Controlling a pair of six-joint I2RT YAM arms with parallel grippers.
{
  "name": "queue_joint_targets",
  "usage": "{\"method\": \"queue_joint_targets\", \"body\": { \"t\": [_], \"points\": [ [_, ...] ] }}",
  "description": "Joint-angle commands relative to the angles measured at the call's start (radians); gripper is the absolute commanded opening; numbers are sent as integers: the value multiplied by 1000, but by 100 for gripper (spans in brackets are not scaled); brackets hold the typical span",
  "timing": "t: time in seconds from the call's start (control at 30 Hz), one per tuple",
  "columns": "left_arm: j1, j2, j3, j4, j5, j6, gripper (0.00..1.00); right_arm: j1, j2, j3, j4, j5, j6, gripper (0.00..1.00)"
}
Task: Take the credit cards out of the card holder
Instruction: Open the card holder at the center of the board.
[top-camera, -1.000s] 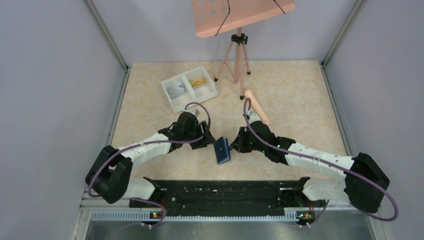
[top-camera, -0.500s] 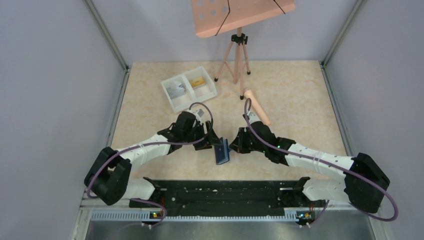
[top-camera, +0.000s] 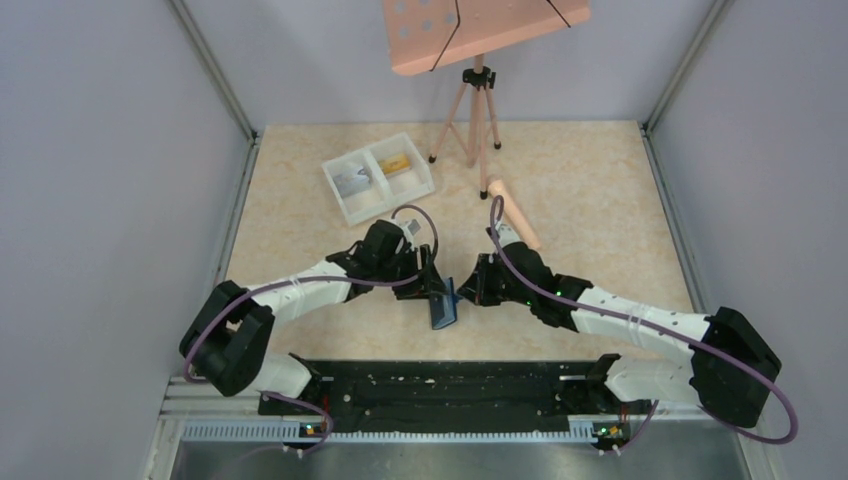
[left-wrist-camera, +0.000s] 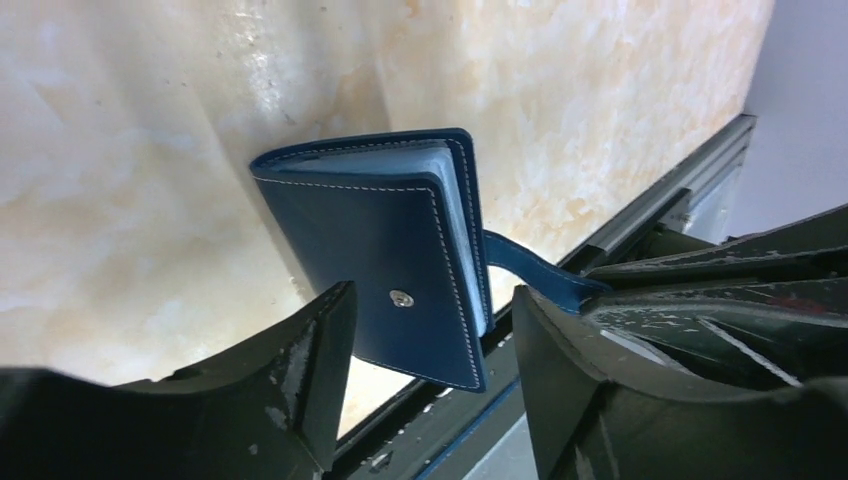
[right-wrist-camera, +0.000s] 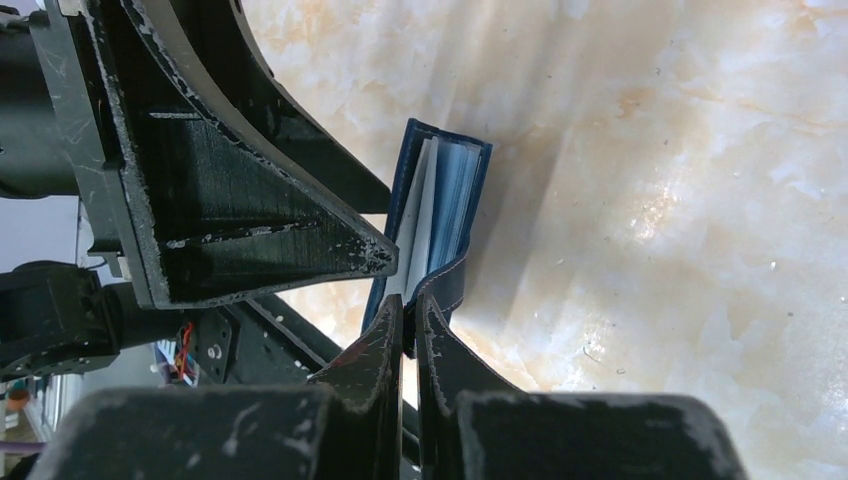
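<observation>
card holder (left-wrist-camera: 380, 250): closed, blue, stood on edge between your two pincers, near the middle of the front edge of the table (top-camera: 590, 180); you cannot tell whether it touches the table
leaves (right-wrist-camera: 440, 190): pale blue, showing between the covers in your right wrist view; whether they hold cards you cannot tell
strap (left-wrist-camera: 535, 272): runs from the holder's open side across to your right pincer
snap (left-wrist-camera: 401, 298): small metal stud on the cover facing your left wrist camera
left pincer (left-wrist-camera: 430, 295): fingers wide apart, one on each side of the holder's near edge; you cannot tell whether either finger touches it
right pincer (right-wrist-camera: 410, 303): fingers pressed together, clamped on the strap
white tray (top-camera: 392, 202): two compartments, beyond your left arm towards the back of the table
grey card (top-camera: 350, 181): lies in the tray's left compartment
yellow-orange card (top-camera: 397, 164): lies in the tray's right compartment
pink cylinder (top-camera: 515, 215): lies on the table just beyond your right arm
tripod (top-camera: 476, 110): stands at the back, carrying a pink board (top-camera: 480, 30)
</observation>
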Motion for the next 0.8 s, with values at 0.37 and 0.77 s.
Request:
{"method": "queue_joint_targets", "body": {
  "t": [0.37, 0.77],
  "points": [
    [-1, -76, 0, -200, -228, 85, 23, -103, -103, -125, -48, 60, -16, 0],
    [1, -96, -43, -204, -252, 75, 14, -119, -134, -181, -67, 78, 3, 0]
  ]
}}
